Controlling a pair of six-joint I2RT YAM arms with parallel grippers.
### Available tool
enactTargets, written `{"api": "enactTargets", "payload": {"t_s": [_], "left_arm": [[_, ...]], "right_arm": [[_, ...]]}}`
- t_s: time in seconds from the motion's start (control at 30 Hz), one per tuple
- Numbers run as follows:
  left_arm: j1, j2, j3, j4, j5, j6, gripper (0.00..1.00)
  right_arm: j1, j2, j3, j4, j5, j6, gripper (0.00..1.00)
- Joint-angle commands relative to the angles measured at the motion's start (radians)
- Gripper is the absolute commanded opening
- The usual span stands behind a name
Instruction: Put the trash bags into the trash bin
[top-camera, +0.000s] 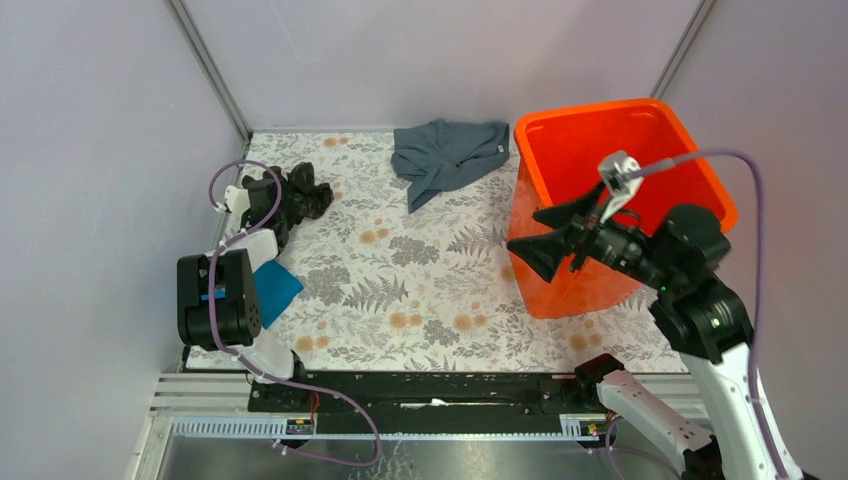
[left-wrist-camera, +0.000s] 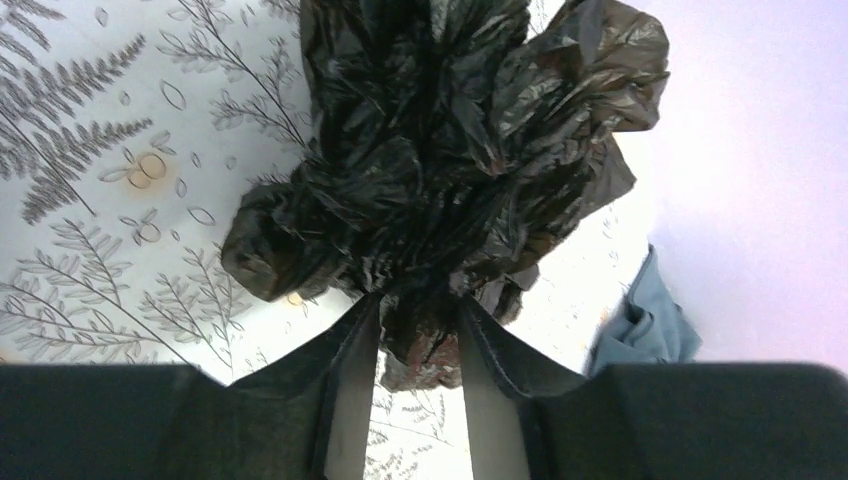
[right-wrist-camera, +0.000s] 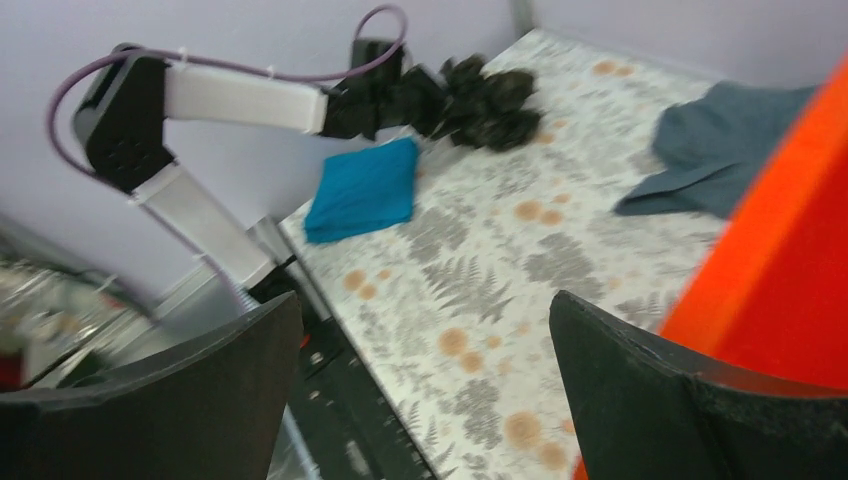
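Leaves little room on the left: crinkly glossy black plastic bag (top-camera: 295, 200) bunched on the fern-printed table cover (top-camera: 430, 290) close to the pale side wall (top-camera: 90, 150), near the far-left corner. Is closing on a lower fold of it with the left gripper (left-wrist-camera: 420, 303), fingers (left-wrist-camera: 350, 400) narrowing onto the plastic. Has a folded teal-blue cloth (top-camera: 275, 288) near the bag on its near side, and a crumpled grey-blue cloth (top-camera: 445, 155) at the far edge. Offers a wide bare stretch of cover between the bag and the large bright orange square plastic bin (top-camera: 560, 290), well apart at the far right. Holds the right gripper (top-camera: 535, 235) raised beside the bin's left wall, jaws spread wide, nothing between. Looks heavily creased, shiny on the ridges, gathered into several lumps.
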Motion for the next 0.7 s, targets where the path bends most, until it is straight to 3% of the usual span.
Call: {"api": "enactTargets", "payload": {"t_s": [0.0, 0.13, 0.23, 0.43, 0.57, 0.6, 0.63, 0.67], "left_arm": [[0.007, -0.087, -0.033, 0.051, 0.104, 0.015, 0.35], [0.006, -0.157, -0.107, 0.061, 0.237, 0.037, 0.18], [0.002, -0.214, -0.186, 0.09, 0.354, 0.062, 0.08], [-0.054, -0.368, -0.353, 0.092, 0.588, 0.113, 0.0], [-0.059, -0.549, -0.415, -0.05, 0.589, 0.166, 0.0], [-0.057, -0.582, -0.404, -0.103, 0.557, 0.178, 0.04], [-0.056, -0.604, -0.381, -0.155, 0.52, 0.186, 0.15], [-0.056, -0.615, -0.343, -0.207, 0.463, 0.185, 0.37]], "right_arm": [[0.04, 0.095, 0.077, 0.046, -0.198, 0.074, 1.0], [0.104, 0.208, 0.122, 0.037, -0.213, 0.094, 1.0], [0.21, 0.274, 0.139, 0.025, -0.127, 0.081, 1.0], [0.611, 0.426, 0.145, 0.014, 0.318, 0.022, 1.0], [0.718, 0.544, 0.101, 0.025, 0.604, 0.017, 1.0], [0.719, 0.579, 0.092, 0.021, 0.694, 0.022, 1.0], [0.719, 0.602, 0.083, 0.011, 0.771, 0.027, 1.0], [0.719, 0.621, 0.071, 0.005, 0.835, 0.025, 1.0]]}}
